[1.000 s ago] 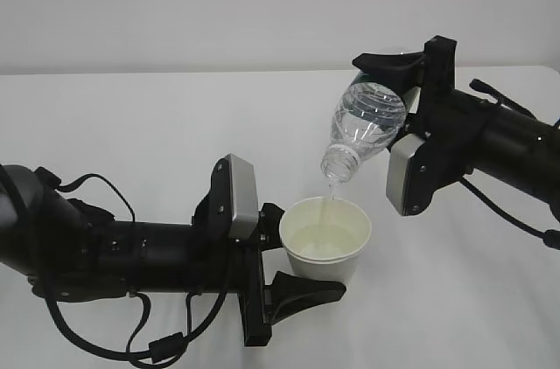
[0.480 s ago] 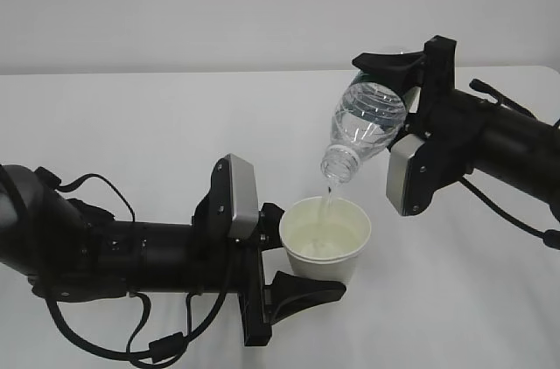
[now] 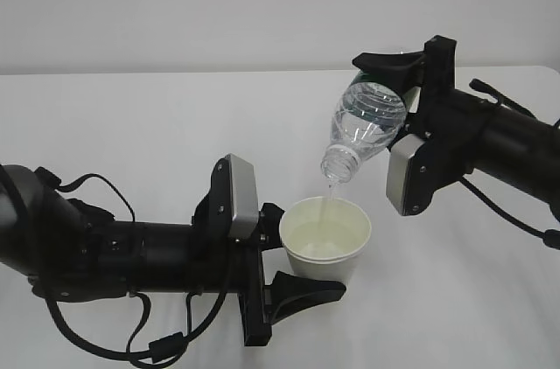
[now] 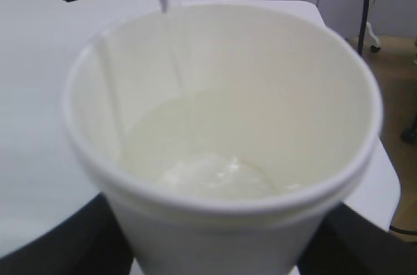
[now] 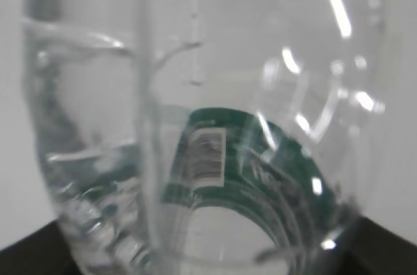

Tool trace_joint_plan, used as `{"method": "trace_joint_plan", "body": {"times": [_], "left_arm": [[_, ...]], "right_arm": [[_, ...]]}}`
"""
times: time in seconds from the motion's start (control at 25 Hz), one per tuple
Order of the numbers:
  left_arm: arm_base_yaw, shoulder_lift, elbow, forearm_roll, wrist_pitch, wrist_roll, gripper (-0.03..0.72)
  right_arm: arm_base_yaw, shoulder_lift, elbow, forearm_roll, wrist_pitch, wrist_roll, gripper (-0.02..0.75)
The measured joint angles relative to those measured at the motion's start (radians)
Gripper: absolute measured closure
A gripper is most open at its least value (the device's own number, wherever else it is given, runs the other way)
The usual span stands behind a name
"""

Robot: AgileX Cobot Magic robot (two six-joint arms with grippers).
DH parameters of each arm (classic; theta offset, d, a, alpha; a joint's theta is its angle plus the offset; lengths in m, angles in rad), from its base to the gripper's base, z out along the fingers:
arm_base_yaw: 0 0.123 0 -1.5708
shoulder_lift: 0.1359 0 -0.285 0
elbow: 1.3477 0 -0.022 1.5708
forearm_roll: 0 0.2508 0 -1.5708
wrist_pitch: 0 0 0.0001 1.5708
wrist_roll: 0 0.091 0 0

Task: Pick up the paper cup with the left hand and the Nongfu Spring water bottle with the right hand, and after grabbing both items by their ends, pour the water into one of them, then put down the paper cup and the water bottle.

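— Nothing has shifted since before; left gripper (image 3: 293,251) holds the cup (image 3: 325,239) above the worktop (image 3: 131,124).
— Right gripper (image 3: 398,89) clamps the tilted bottle (image 3: 363,128); water (image 3: 325,203) streams in. Any drift risks spilling.

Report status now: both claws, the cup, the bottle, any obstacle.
Left claw shut on white paper cup. Right claw shut on tilted clear plastic bottle. Thin water stream entering cup. Nothing in the way.

From the near side, a raised camera looks slantwise down across the white table (image 3: 157,115), while each wrist camera sits tight against its own load: paper cup (image 4: 221,158) left, bottle (image 5: 215,158) right, both shared with it.
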Motion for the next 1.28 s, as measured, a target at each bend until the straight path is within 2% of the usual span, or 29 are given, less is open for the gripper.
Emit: {"method": "trace_joint_plan", "body": {"times": [1.28], "left_arm": [[0.000, 0.000, 0.000, 0.000, 0.002, 0.000, 0.211]], "right_arm": [[0.000, 0.000, 0.000, 0.000, -0.003, -0.014, 0.247]]}}
